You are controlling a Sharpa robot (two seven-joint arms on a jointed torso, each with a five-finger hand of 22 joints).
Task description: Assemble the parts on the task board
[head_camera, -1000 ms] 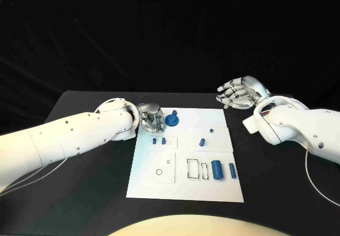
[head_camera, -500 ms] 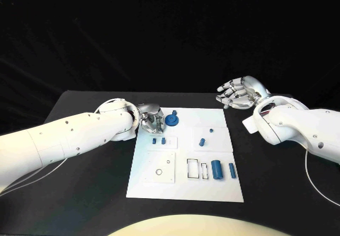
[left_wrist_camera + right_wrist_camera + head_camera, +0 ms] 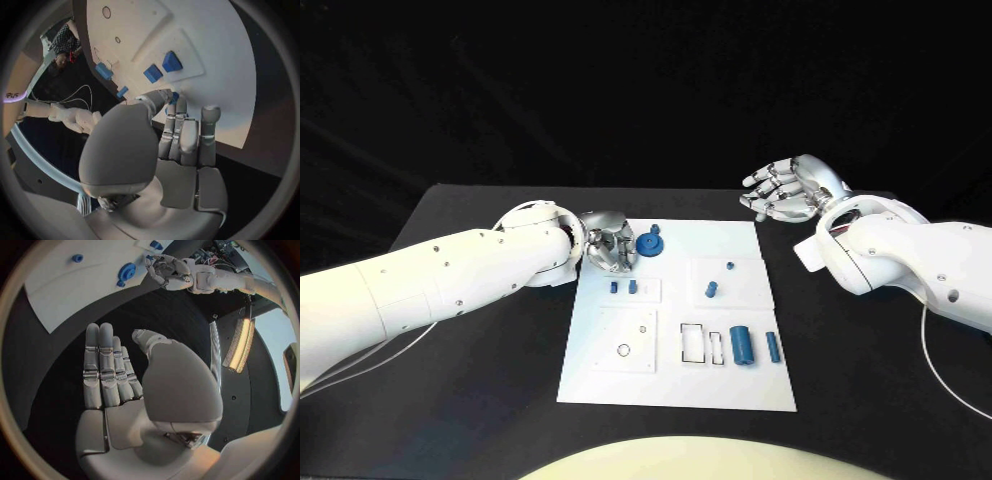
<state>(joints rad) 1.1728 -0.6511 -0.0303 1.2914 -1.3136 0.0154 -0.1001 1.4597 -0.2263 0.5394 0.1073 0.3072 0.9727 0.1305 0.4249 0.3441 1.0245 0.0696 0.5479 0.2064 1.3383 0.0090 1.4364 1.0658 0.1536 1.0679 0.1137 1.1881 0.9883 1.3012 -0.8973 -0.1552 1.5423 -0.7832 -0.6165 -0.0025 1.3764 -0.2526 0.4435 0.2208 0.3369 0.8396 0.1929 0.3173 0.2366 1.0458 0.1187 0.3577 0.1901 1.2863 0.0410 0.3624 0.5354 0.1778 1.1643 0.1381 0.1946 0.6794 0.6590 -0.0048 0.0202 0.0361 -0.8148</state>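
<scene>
The white task board (image 3: 678,380) lies in the middle of the table. A round blue part (image 3: 651,245) stands at its far left corner, also seen in the right wrist view (image 3: 127,271). My left hand (image 3: 609,243) hovers just left of that part with its thumb and fingers closed on a small blue piece; a small gap separates fingertips and part. Small blue pieces (image 3: 633,287) and two blue cylinders (image 3: 741,346) rest on the board. My right hand (image 3: 788,190) is raised beyond the board's far right corner, fingers side by side, holding nothing.
Black table (image 3: 473,400) surrounds the board on all sides. Rectangular cutouts (image 3: 692,342) and a round hole (image 3: 625,349) mark the board's near half. Two blue blocks (image 3: 172,61) sit just ahead of my left hand's fingertips.
</scene>
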